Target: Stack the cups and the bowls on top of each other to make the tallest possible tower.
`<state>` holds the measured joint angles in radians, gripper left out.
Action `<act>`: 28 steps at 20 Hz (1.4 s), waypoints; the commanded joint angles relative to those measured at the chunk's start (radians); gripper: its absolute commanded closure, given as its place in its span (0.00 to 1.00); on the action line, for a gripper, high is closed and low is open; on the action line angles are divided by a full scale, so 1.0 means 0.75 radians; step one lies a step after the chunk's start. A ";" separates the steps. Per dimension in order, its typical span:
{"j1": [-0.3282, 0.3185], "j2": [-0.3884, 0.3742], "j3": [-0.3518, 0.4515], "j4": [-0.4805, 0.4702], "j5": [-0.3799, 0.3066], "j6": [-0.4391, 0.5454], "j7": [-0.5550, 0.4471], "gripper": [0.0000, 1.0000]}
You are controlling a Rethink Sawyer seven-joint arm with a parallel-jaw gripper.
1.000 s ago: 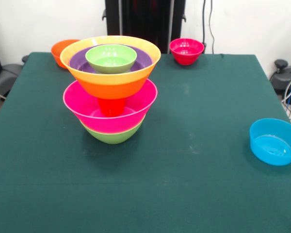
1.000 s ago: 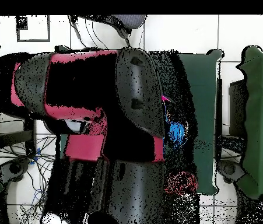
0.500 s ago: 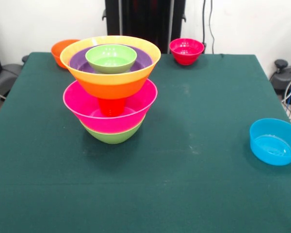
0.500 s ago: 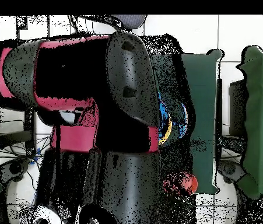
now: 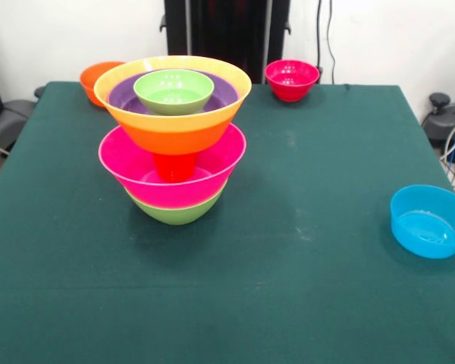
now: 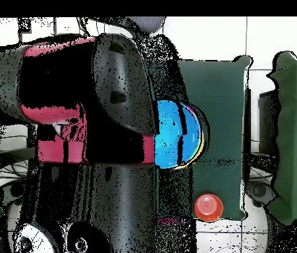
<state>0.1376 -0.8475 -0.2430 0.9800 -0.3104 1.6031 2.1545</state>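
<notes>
We see the tower (image 5: 173, 140) of glossy plastic bowls standing left of centre on the green table (image 5: 288, 258); overhead, the red-and-black arm (image 6: 91, 112) hides it, and we cannot tell the jaws' state.

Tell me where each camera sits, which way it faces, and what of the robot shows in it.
Front view: sits across the table, facing the tower and the loose bowls; no arm or gripper shows in it.
Overhead view: sits above the table looking straight down; the red and black arm fills most of it, hiding much of the table; the gripper cannot be made out.
Shared: the red bowl at the table's robot-side edge appears in both; the views are turned half round against each other.
</notes>
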 commanded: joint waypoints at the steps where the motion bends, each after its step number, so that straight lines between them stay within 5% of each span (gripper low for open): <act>1: 0.066 0.074 0.079 0.096 -0.103 -0.017 -0.069 1.00; 28: 0.060 0.107 0.062 0.212 -0.082 -0.340 -0.034 1.00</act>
<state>0.1913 -0.8209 -0.2432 0.9999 -0.3104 1.4168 2.1545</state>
